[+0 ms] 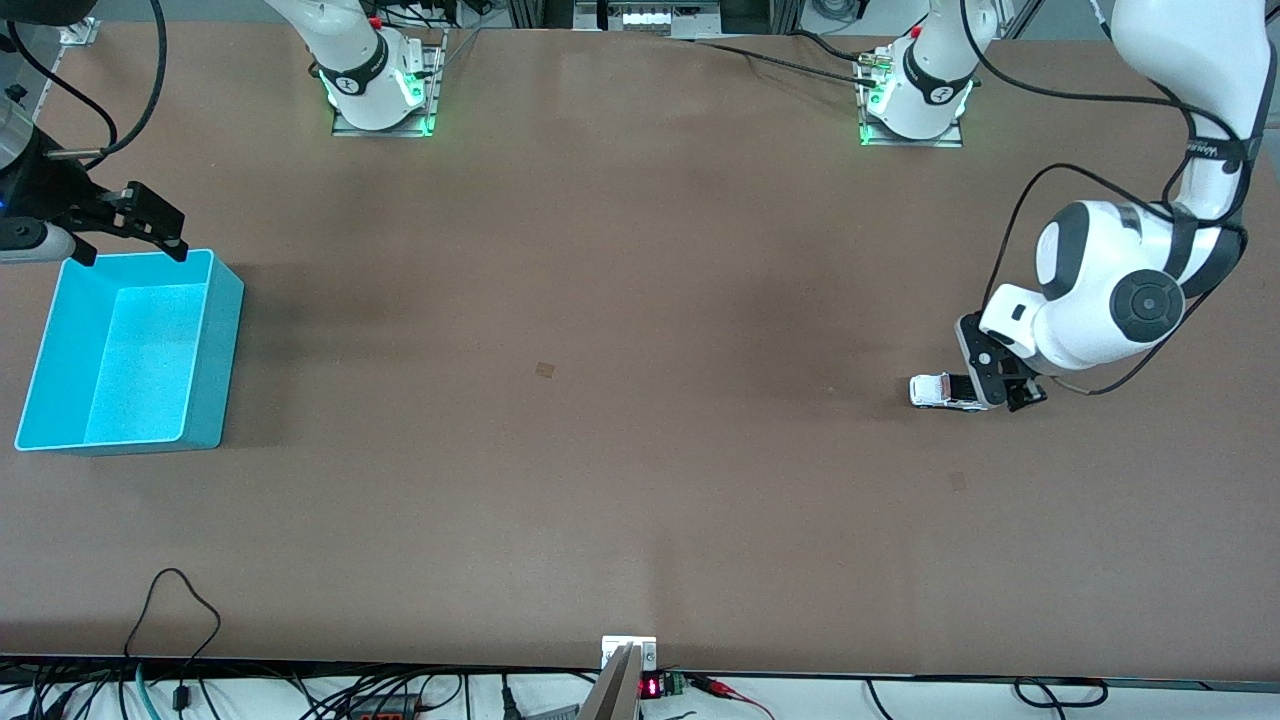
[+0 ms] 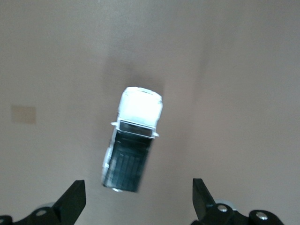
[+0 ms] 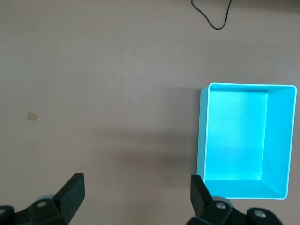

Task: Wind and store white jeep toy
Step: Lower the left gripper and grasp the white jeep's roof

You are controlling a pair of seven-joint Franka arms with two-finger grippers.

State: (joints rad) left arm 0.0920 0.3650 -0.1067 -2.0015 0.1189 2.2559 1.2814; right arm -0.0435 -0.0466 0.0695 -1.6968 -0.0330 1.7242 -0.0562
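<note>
The white jeep toy (image 1: 938, 391) lies on the brown table toward the left arm's end. In the left wrist view the jeep (image 2: 133, 140) shows its white hood and black roof, free on the table. My left gripper (image 1: 1005, 385) (image 2: 138, 201) is open and still well above the table, just short of the jeep's rear end, not holding it. The turquoise bin (image 1: 215, 345) stands empty toward the right arm's end; it also shows in the right wrist view (image 3: 202, 136). My right gripper (image 1: 135, 225) (image 3: 137, 194) is open and empty, up in the air by the bin's farther edge.
Both arm bases (image 1: 375, 85) (image 1: 915, 95) stand along the table's farthest edge. Cables (image 1: 175, 610) trail over the table's nearest edge. A small pale mark (image 1: 544, 370) sits mid-table.
</note>
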